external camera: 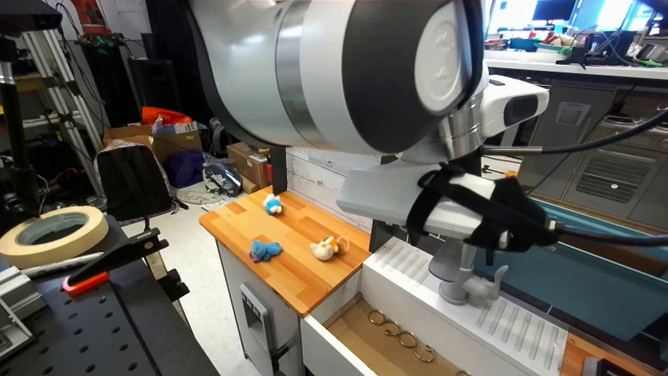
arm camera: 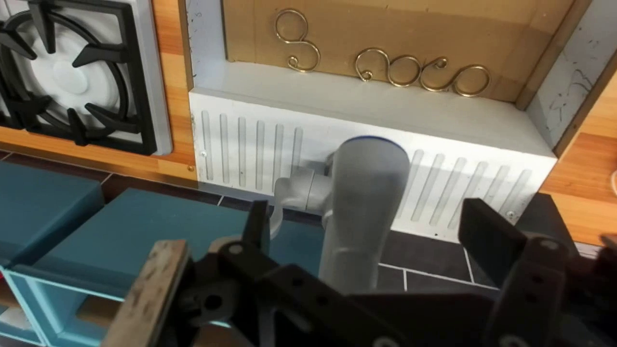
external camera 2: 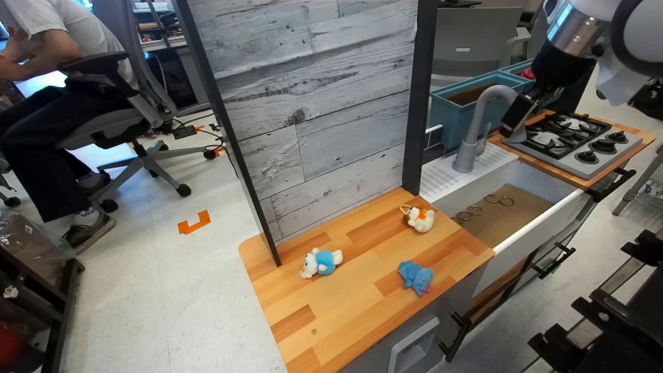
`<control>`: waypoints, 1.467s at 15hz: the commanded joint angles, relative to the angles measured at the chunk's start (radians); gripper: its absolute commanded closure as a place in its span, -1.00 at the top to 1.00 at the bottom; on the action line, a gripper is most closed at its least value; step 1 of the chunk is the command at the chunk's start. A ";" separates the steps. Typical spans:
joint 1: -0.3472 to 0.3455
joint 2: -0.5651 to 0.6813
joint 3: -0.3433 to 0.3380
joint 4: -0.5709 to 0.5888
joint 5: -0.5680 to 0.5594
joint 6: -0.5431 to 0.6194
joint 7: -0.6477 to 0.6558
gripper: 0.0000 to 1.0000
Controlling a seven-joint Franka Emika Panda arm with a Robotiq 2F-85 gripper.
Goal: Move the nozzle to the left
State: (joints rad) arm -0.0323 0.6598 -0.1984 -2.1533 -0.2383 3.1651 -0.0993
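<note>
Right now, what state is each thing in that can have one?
Fingers: open
Faucet: upright, spout between the fingers
Sink: holding curly metal pieces
Stove knobs: setting unclear
Blue toy: lying on the counter
Cream toy: lying on the counter
White-and-blue toy: lying on the counter
Swivel chair: occupied
Tape roll: lying flat

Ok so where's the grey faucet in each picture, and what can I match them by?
In an exterior view: the faucet is right of centre, below the middle, its top hidden behind the arm.
In an exterior view: right of centre, above the middle.
Wrist view: near the centre, framed by the open gripper.
Shared landmark: gold wire rings, visible in all three.
</note>
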 commanded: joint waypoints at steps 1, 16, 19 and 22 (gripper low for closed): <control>0.052 0.064 -0.037 0.027 0.031 0.032 0.008 1.00; 0.092 0.114 -0.059 0.028 0.090 0.037 0.023 -0.62; 0.132 0.125 -0.087 0.029 0.089 0.048 0.028 -0.83; 0.169 0.139 -0.101 0.041 0.086 0.035 0.028 -1.00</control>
State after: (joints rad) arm 0.0756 0.7920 -0.2787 -2.1136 -0.1648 3.1805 -0.0879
